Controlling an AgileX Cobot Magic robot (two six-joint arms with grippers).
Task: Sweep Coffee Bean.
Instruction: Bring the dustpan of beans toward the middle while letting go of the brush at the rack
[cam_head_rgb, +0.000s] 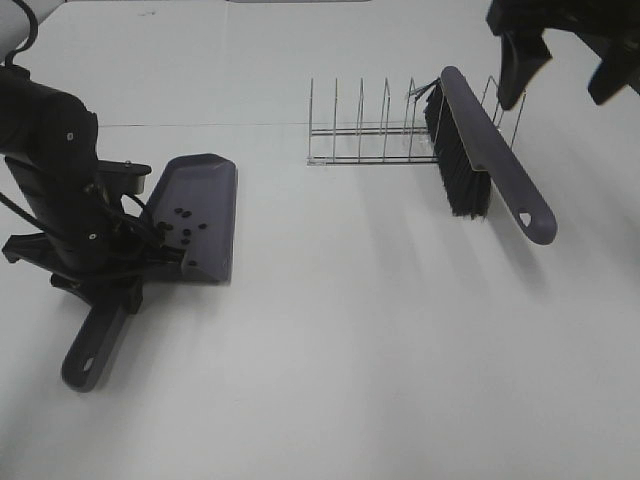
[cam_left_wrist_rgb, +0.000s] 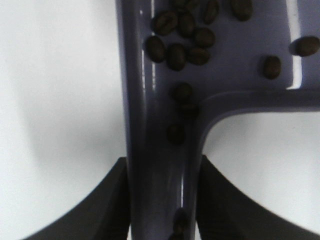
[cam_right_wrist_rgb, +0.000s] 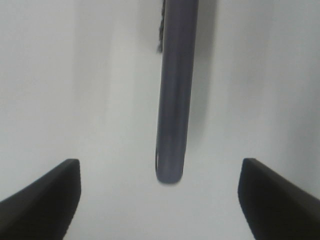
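Observation:
The purple-grey dustpan (cam_head_rgb: 205, 200) rests on the white table at the left, its handle (cam_head_rgb: 90, 350) pointing toward the front edge. Several coffee beans (cam_head_rgb: 185, 225) lie in its tray, and the left wrist view shows them (cam_left_wrist_rgb: 177, 50) spread from the tray down into the handle's groove. My left gripper (cam_left_wrist_rgb: 162, 200) is shut on the dustpan handle (cam_left_wrist_rgb: 155, 165), one finger pressed on each side. The brush (cam_head_rgb: 490, 150) leans in the wire rack, black bristles down. My right gripper (cam_head_rgb: 565, 70) hangs open above it, and the brush handle (cam_right_wrist_rgb: 175, 100) lies well below its spread fingers without touching them.
A wire rack (cam_head_rgb: 370, 130) with upright dividers stands at the back centre and holds the brush at its right end. White table (cam_head_rgb: 380, 340) stretches across the middle and front. The left arm's black body (cam_head_rgb: 60, 180) stands beside the dustpan.

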